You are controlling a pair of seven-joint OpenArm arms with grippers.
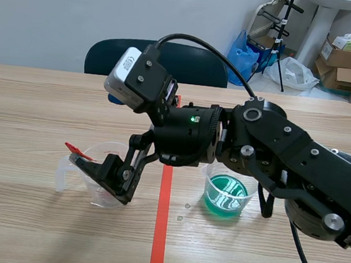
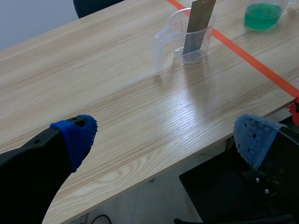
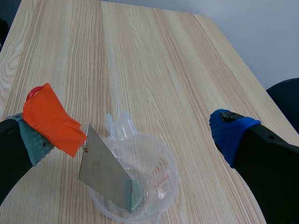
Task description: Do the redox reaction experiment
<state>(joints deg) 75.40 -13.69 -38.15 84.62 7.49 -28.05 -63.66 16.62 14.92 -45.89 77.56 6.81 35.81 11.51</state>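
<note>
Pale wooden table [image 1: 41, 106], clear measuring cup [image 1: 106, 151] on it — cup of green liquid [image 1: 225, 195] nearby

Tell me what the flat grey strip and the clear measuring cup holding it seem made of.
Flat grey strip: probably sheet metal, dull grey, thin and rigid with straight edges; which metal is unclear. Clear measuring cup: likely plastic, see-through wall with red printed marks and a moulded handle.

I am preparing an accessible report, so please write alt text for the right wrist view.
A grey metal plate leans tilted inside a clear measuring cup on the wooden table. The right gripper is open, the cup between its fingers; an orange patch on one finger is close to the plate's upper corner.
</note>
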